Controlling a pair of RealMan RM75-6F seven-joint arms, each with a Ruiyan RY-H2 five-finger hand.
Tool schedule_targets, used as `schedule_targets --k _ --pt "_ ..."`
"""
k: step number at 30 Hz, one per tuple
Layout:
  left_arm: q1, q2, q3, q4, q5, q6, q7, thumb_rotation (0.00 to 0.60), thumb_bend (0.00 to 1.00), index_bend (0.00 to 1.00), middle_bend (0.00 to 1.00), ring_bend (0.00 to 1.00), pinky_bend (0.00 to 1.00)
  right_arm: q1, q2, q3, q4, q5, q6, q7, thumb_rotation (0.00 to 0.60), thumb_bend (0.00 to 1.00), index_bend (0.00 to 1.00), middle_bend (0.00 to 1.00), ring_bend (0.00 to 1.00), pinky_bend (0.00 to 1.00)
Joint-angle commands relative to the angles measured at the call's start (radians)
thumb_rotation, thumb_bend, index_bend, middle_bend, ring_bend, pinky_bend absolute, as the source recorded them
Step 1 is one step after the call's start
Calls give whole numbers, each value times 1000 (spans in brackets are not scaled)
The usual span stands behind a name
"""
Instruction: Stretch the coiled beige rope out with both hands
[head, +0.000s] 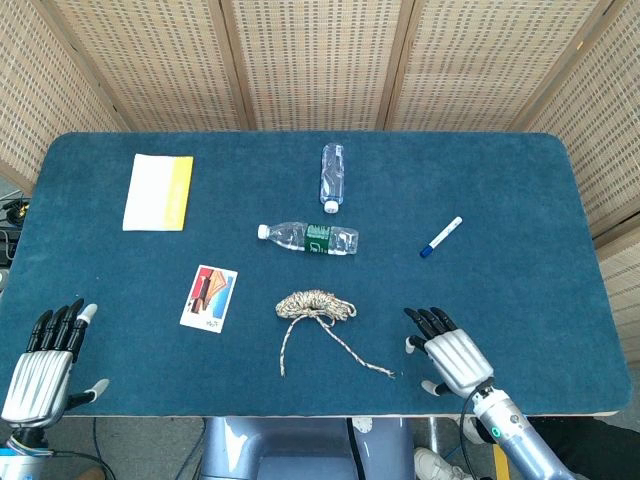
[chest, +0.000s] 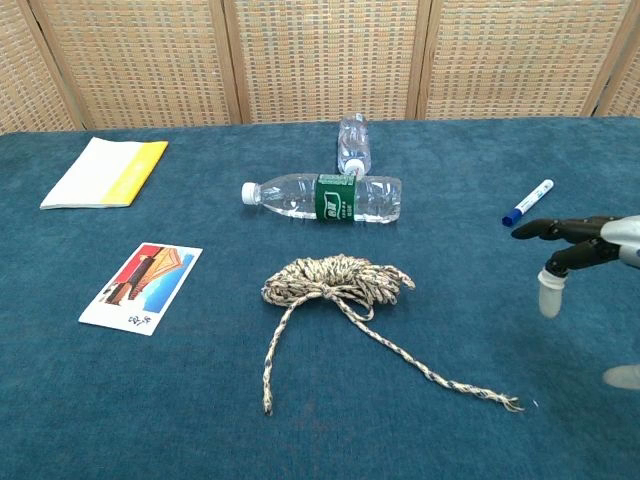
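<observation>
The beige rope lies coiled near the table's front middle, with two loose tails trailing toward me; one tail ends at the right. My right hand hovers over the blue cloth just right of that tail end, fingers apart and empty. My left hand stays at the front left corner, far from the rope, fingers spread and holding nothing. It does not show in the chest view.
Behind the rope lie a green-labelled water bottle and a second clear bottle. A blue-capped marker lies at the right, a picture card at the left, a white-yellow booklet at the far left.
</observation>
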Motion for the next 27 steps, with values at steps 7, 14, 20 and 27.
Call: schedule_targets --k 7,14,20,27 --pt "-8 -12 -7 9 -15 -6 6 600 0 0 0 0 0 122 -122 16 48 214 -76 -184 600 249 414 0 0 0" --pt "-11 -19 -6 11 -18 -8 16 600 0 0 0 0 0 143 -195 -9 89 267 -34 -260 600 277 433 0 0 0" --pt "-12 -24 -5 16 -16 -6 17 600 0 0 0 0 0 149 -241 -24 107 305 2 -278 600 282 439 0 0 0" --pt "-15 -32 -5 20 -22 -9 28 600 0 0 0 0 0 145 -305 -40 120 354 62 -323 600 305 461 0 0 0"
